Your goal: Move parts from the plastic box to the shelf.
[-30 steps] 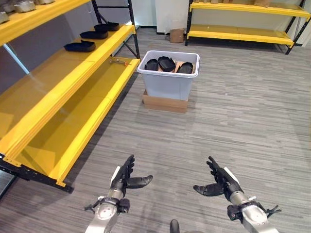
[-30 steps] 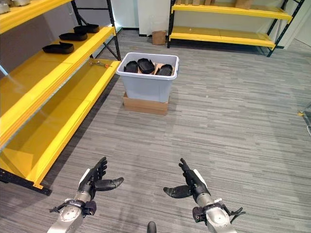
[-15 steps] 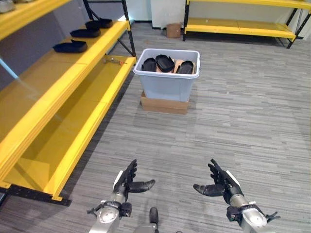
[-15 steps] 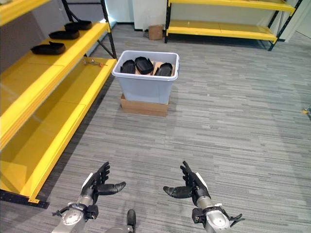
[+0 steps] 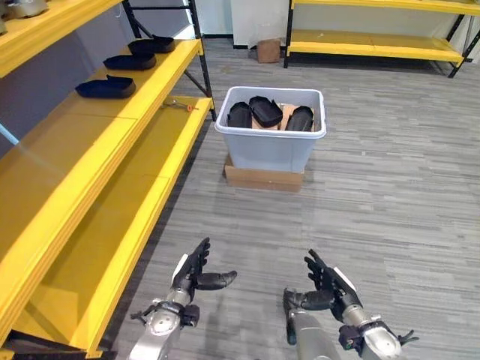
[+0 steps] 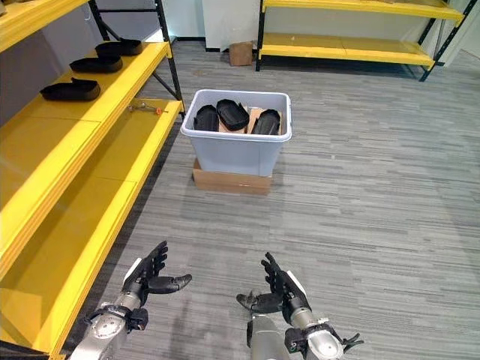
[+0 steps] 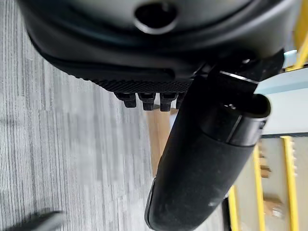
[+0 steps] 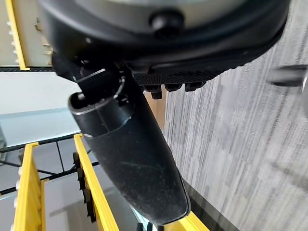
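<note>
The pale grey plastic box (image 5: 271, 139) sits on a flat cardboard base (image 5: 264, 178) at upper centre, with black moulded parts (image 5: 265, 111) piled inside. The long yellow metal shelf (image 5: 97, 127) along the left edge carries three more. The left hand (image 5: 192, 271) and right hand (image 5: 330, 289), low in the frame, hold nothing, fingers spread, apparently ready to grasp.

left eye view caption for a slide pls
Both open hands, left and right, face the plastic box of black parts beside the yellow shelf.
</note>
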Robot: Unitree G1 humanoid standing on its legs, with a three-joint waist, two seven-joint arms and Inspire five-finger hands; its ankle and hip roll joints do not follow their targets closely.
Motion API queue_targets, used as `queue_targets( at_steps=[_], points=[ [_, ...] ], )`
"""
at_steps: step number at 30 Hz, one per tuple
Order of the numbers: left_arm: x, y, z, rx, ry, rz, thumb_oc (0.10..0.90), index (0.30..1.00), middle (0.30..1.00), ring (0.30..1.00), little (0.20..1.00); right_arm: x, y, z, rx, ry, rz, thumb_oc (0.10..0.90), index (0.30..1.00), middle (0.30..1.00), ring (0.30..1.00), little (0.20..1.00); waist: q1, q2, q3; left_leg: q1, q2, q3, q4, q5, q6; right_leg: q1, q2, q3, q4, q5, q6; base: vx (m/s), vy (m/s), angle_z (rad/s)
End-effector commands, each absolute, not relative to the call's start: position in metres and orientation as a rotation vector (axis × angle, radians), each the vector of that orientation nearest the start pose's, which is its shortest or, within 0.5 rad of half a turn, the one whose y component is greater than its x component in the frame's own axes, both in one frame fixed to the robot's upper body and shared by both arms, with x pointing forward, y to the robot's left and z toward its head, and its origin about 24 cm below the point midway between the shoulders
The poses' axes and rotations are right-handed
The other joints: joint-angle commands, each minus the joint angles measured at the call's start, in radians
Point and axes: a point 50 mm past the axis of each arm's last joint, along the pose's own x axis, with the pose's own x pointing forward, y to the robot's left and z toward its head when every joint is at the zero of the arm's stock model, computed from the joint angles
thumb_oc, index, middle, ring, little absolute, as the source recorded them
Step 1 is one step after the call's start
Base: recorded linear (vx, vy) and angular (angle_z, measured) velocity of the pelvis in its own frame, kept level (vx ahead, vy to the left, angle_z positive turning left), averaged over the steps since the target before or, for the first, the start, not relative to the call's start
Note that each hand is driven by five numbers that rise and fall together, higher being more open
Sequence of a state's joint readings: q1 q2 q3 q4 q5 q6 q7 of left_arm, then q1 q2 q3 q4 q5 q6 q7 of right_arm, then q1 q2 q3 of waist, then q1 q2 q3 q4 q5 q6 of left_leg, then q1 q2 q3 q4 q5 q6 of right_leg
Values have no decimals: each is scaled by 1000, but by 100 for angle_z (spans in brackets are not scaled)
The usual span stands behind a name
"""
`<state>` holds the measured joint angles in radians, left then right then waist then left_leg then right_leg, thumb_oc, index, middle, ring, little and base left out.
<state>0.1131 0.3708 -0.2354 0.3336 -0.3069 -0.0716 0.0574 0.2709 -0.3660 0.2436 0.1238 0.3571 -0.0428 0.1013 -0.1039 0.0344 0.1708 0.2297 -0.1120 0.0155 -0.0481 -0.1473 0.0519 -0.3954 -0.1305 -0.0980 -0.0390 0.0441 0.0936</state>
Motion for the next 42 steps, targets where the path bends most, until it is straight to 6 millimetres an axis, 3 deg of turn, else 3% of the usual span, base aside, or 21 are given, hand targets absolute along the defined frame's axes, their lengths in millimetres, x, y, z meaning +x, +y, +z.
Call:
queue_targets(
  at_steps=[1, 7, 12, 13, 14, 15, 16, 17, 18, 19, 20, 21, 22, 23, 30, 33, 35, 36, 37, 38, 42],
  points=[
    [220, 199, -13, 105, 200, -55, 900, 1000, 1000, 1000, 1000, 199, -178, -1, 29, 192, 254, 900, 1000, 1000, 1000, 1000, 7, -16, -56, 4, 144, 46, 18, 87, -61, 177, 32, 18, 130, 90, 34, 367, -252, 2],
    [224, 193, -14, 76, 202, -72, 900, 1000, 1000, 1000, 1000, 205, -182, 3, 39, 172, 243, 900, 1000, 1000, 1000, 1000, 3, -9, -98, -41, 237, 23, 186, 217, -132, 242, 109, 5, 128, 27, -33, 217, -201, 7],
    [220, 194, -17, 67, 224, -67, 900, 1000, 1000, 1000, 1000, 202, -184, 2, 31, 185, 260, 900, 1000, 1000, 1000, 1000, 27, -54, -78, -168, 246, -12, 546, 350, -121, 331, 144, 34, 118, -22, -101, 236, -246, -10],
    [216, 195, -19, 69, 238, -70, 900, 1000, 1000, 1000, 1000, 200, -189, 2, 19, 194, 249, 900, 1000, 1000, 1000, 1000, 43, -77, -61, -227, 227, -30, 684, 361, -105, 366, 147, 47, 103, -29, -117, 315, -249, -42],
    [213, 195, -20, 68, 247, -76, 900, 1000, 1000, 1000, 1000, 198, -193, 0, 14, 206, 224, 900, 1000, 1000, 1000, 1000, 60, -86, -42, -318, 208, -13, 689, 301, -88, 400, 139, 66, 93, -36, -115, 235, -165, -55],
    [213, 195, -20, 69, 246, -76, 900, 1000, 1000, 1000, 1000, 198, -193, 0, 15, 206, 224, 900, 1000, 1000, 1000, 1000, 60, -89, -44, -321, 206, -11, 687, 304, -87, 397, 136, 66, 92, -34, -115, 216, -17, -35],
    [210, 198, -21, 71, 254, -66, 900, 1000, 1000, 1000, 1000, 198, -196, 1, 22, 199, 207, 900, 1000, 1000, 1000, 1000, 74, -100, -34, -400, 189, 12, 603, 244, -76, 420, 123, 81, 78, -35, -100, 193, 54, -23],
    [207, 200, -23, 74, 262, -63, 900, 1000, 1000, 1000, 1000, 198, -198, 1, 18, 199, 200, 900, 1000, 1000, 1000, 1000, 78, -100, -34, -413, 195, 23, 540, 229, -77, 428, 120, 89, 72, -39, -92, 204, 56, -6],
    [207, 200, -23, 74, 262, -63, 900, 1000, 1000, 1000, 1000, 197, -198, 1, 18, 200, 200, 900, 1000, 1000, 1000, 1000, 80, -101, -33, -407, 194, 26, 536, 229, -76, 431, 119, 92, 71, -40, -91, 182, 80, -16],
    [206, 201, -24, 76, 268, -62, 900, 1000, 1000, 1000, 1000, 197, -199, 0, 16, 199, 195, 900, 1000, 1000, 1000, 1000, 84, -100, -35, -418, 203, 36, 431, 234, -81, 441, 117, 94, 69, -48, -83, 295, 150, -29],
    [205, 200, -26, 86, 275, -58, 900, 1000, 1000, 1000, 1000, 196, -199, -3, 19, 206, 187, 900, 1000, 1000, 1000, 1000, 102, -87, -32, -428, 198, 15, 211, 270, -92, 475, 123, 104, 63, -73, -73, 284, 146, -41],
    [205, 200, -26, 86, 275, -58, 900, 1000, 1000, 1000, 1000, 196, -199, -2, 18, 205, 187, 900, 1000, 1000, 1000, 1000, 102, -88, -32, -424, 197, 16, 200, 279, -92, 474, 122, 104, 63, -71, -73, 394, 185, -32],
    [208, 200, -25, 95, 265, -60, 900, 1000, 1000, 1000, 1000, 197, -198, -5, 11, 214, 187, 900, 1000, 1000, 1000, 1000, 115, -64, -40, -446, 189, -20, 71, 353, -119, 512, 137, 120, 47, -88, -68, 286, 117, -26],
    [209, 200, -24, 99, 258, -61, 900, 1000, 1000, 1000, 1000, 198, -197, -5, 9, 212, 191, 900, 1000, 1000, 1000, 1000, 114, -58, -40, -436, 183, -14, 47, 372, -126, 531, 138, 124, 38, -95, -64, 291, 120, -14],
    [212, 196, -21, 97, 240, -81, 900, 1000, 1000, 1000, 1000, 194, -189, -7, 48, 223, 211, 900, 1000, 1000, 1000, 1000, 106, -51, -101, -338, 152, 21, 13, 296, -86, 557, 74, 141, 62, -123, -21, 255, 166, -37],
    [218, 198, -16, 107, 221, -72, 900, 1000, 1000, 1000, 1000, 200, -179, -7, 45, 217, 240, 900, 1000, 1000, 1000, 1000, 113, -58, -110, -298, 116, 35, 15, 247, -44, 523, 38, 166, 183, -102, 7, 286, 217, -28],
    [219, 200, -13, 122, 215, -71, 900, 1000, 1000, 1000, 1000, 200, -175, -9, 53, 223, 251, 900, 1000, 1000, 1000, 1000, 111, -58, -97, -271, 92, 31, 29, 210, -11, 436, 32, 183, 379, -9, 22, 186, 171, -22],
    [220, 200, -13, 122, 215, -71, 900, 1000, 1000, 1000, 1000, 200, -175, -9, 53, 223, 251, 900, 1000, 1000, 1000, 1000, 112, -59, -99, -273, 92, 32, 30, 210, -10, 431, 31, 185, 384, -11, 22, 121, 157, 6],
    [220, 202, -11, 131, 209, -74, 900, 1000, 1000, 1000, 1000, 198, -172, -10, 61, 229, 260, 900, 1000, 1000, 1000, 1000, 101, -48, -78, -238, 84, 22, 35, 188, 12, 357, 41, 181, 558, 78, 24, 106, 164, 14],
    [221, 203, -10, 140, 208, -75, 900, 1000, 1000, 1000, 1000, 198, -171, -10, 62, 229, 265, 900, 1000, 1000, 1000, 1000, 91, -41, -60, -223, 87, 19, 37, 180, 21, 323, 53, 177, 631, 101, 23, 149, 218, 8],
    [220, 203, -11, 157, 216, -86, 900, 1000, 1000, 1000, 1000, 195, -172, -11, 56, 237, 270, 900, 1000, 1000, 1000, 1000, 77, -17, -42, -174, 94, 18, 24, 156, 34, 218, 45, 99, 732, 54, 11, 149, 121, 14]
  ],
)
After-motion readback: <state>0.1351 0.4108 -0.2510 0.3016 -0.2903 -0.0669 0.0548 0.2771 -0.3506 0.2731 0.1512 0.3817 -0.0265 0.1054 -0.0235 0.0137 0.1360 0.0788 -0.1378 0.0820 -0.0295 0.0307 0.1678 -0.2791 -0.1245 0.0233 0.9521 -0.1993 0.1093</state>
